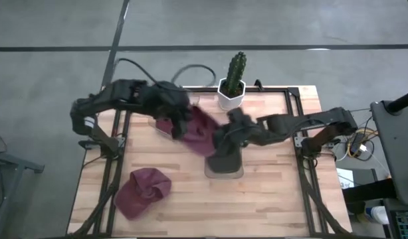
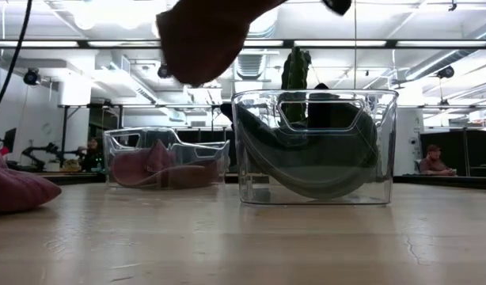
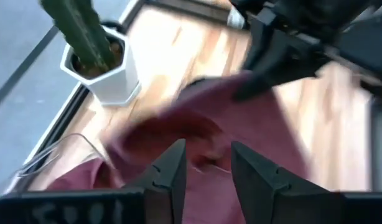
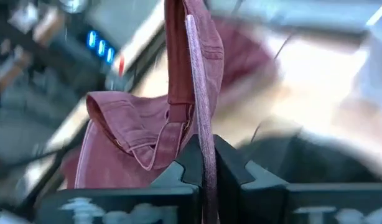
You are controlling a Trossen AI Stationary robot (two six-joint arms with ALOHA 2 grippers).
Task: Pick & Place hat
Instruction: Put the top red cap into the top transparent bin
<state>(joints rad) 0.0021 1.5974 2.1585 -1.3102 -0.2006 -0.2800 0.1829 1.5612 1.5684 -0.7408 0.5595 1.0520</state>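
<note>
A maroon hat (image 1: 199,127) hangs in the air between my two grippers, above the middle of the table; in the low view it shows high at the top (image 2: 203,39). My right gripper (image 4: 203,155) is shut on it, coming from the table's right (image 1: 222,136). My left gripper (image 3: 208,158) is open right at the hat's left side (image 1: 180,121). A second maroon hat (image 1: 143,191) lies on the table at the near left. A clear bin (image 2: 314,146) holds a dark hat. Another clear bin (image 2: 168,158) holds maroon cloth. My right gripper pinches the maroon hat's brim (image 4: 200,93) between its two fingers, the brim showing edge-on in the gap. The crown (image 4: 135,137) droops to one side of the fingers. The hat is lifted clear of the table. Whether my left gripper touches the hat, I cannot tell.
A cactus in a white pot (image 1: 232,89) stands at the table's far edge, just behind the grippers. The bin with the dark hat (image 1: 224,162) sits right below my right gripper. Bare wood lies at the near right (image 1: 270,199).
</note>
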